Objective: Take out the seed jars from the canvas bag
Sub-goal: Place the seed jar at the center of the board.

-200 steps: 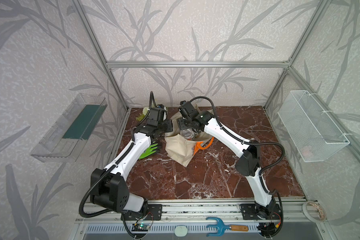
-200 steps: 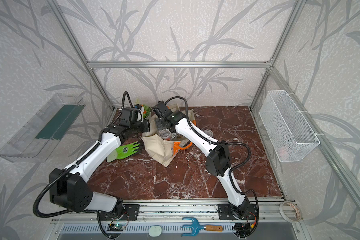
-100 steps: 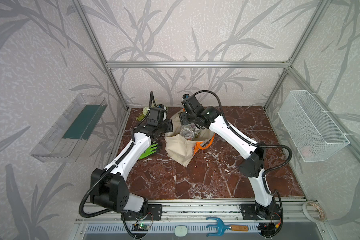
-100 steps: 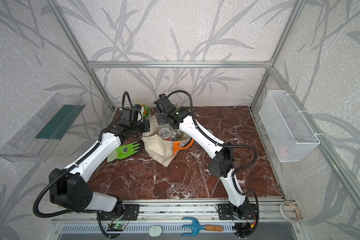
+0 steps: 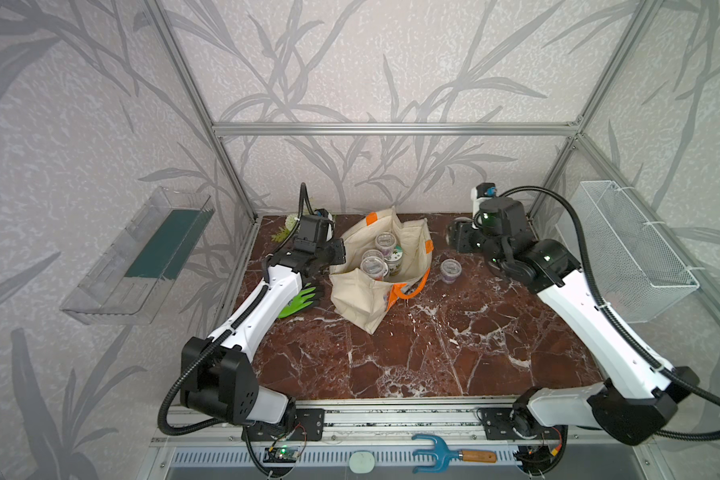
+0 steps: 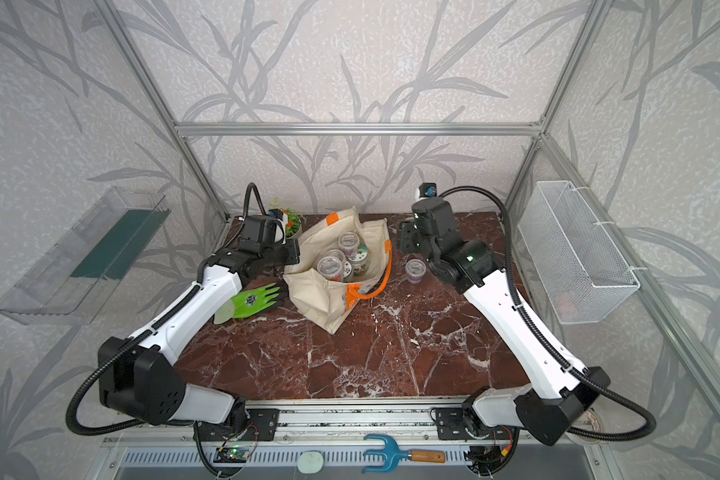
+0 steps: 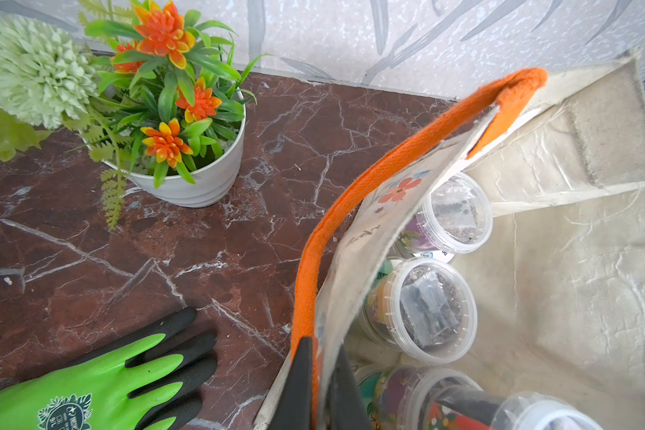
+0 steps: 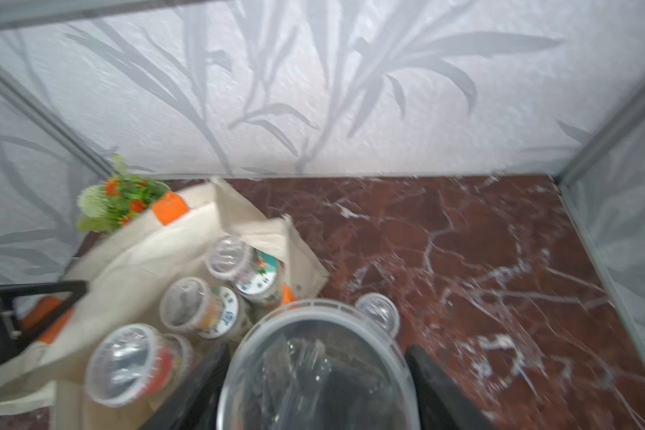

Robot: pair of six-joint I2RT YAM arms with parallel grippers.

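- Flat, hard and glossy across the worktop, in a red-brown marble pattern, with bare space to the right of the bag (room enough, by judgement, for more jars).
- Reaches with the right arm past the bag's right side. Grips a clear held jar by its wall in the right jaws, which are partly closed around it, lid facing the wrist camera, axis roughly upright. Nearer of the two arms to that bare space.
- Pinches the bag's rim at the orange strap with the left jaws on the left arm, nearly shut, holding the mouth open.
- Soft, creased beige cloth for the canvas bag, slumped at the back of the worktop, mouth gaping upward.
- Inside it, at least three seed jars: short round tubs of thin clear plastic, lids up, packed touching.
- Just right of the bag, a lone jar, upright on the worktop beside and below the held one. Probably calls for a straight descent next to it, without a knock.
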